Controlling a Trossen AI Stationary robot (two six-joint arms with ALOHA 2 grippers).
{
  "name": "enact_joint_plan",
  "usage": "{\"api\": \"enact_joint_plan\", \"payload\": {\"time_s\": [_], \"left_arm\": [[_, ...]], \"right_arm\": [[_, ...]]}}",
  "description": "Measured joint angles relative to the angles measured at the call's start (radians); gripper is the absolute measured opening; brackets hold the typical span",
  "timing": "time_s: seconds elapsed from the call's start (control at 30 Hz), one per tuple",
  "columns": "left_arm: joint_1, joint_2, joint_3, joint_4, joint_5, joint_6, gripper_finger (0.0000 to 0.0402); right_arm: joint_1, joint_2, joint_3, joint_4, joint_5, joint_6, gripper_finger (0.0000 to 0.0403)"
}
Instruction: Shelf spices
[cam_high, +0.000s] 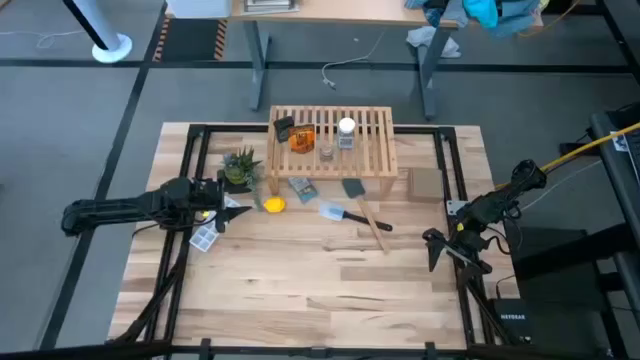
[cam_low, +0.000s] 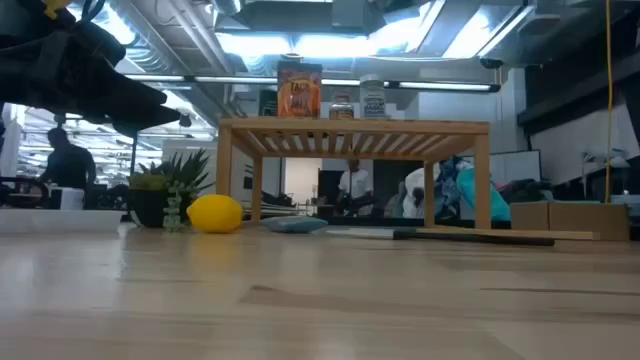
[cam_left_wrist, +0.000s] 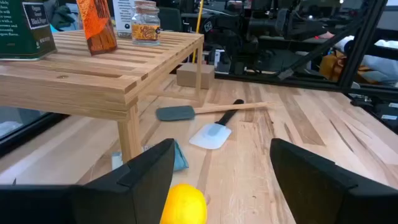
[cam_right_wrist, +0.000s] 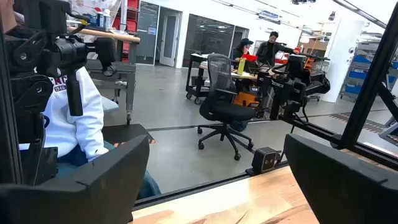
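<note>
The light wooden slatted shelf (cam_high: 366, 150) stands on its short legs at the table's far middle. All the spices stand on its top: the black square one (cam_high: 284, 128), the orange one (cam_high: 303, 138), the tiny clear glass jar (cam_high: 327, 152) and the white-capped jar (cam_high: 346, 131). The left wrist view shows them too: black (cam_left_wrist: 25, 31), orange (cam_left_wrist: 96, 28), glass jar (cam_left_wrist: 146, 25). My left gripper (cam_high: 228, 207) hangs open left of the shelf, well above the table and to the left of the yellow lemon (cam_left_wrist: 183, 204). My right gripper (cam_high: 433, 255) waits open near the table's right edge, holding nothing.
The lemon (cam_high: 273, 205), a blue packet (cam_high: 302, 187) and two spatulas (cam_high: 350, 188) (cam_high: 340, 213) lie in front of the shelf. A small potted plant (cam_high: 240, 165) stands by its left leg. A small clear tray (cam_high: 203, 240) lies under my left arm. A cardboard block (cam_high: 427, 183) sits to the right.
</note>
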Motion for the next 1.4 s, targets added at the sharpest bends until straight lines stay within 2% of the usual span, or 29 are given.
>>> {"api": "enact_joint_plan", "payload": {"time_s": [1.2,1.3,1.4], "left_arm": [[0.0,0.0,0.0,0.0,0.0,0.0,0.0258],[0.0,0.0,0.0,0.0,0.0,0.0,0.0258],[0.0,0.0,0.0,0.0,0.0,0.0,0.0258]], "right_arm": [[0.0,0.0,0.0,0.0,0.0,0.0,0.038],[0.0,0.0,0.0,0.001,0.061,0.0,0.038],[0.0,0.0,0.0,0.004,0.202,0.0,0.038]]}}
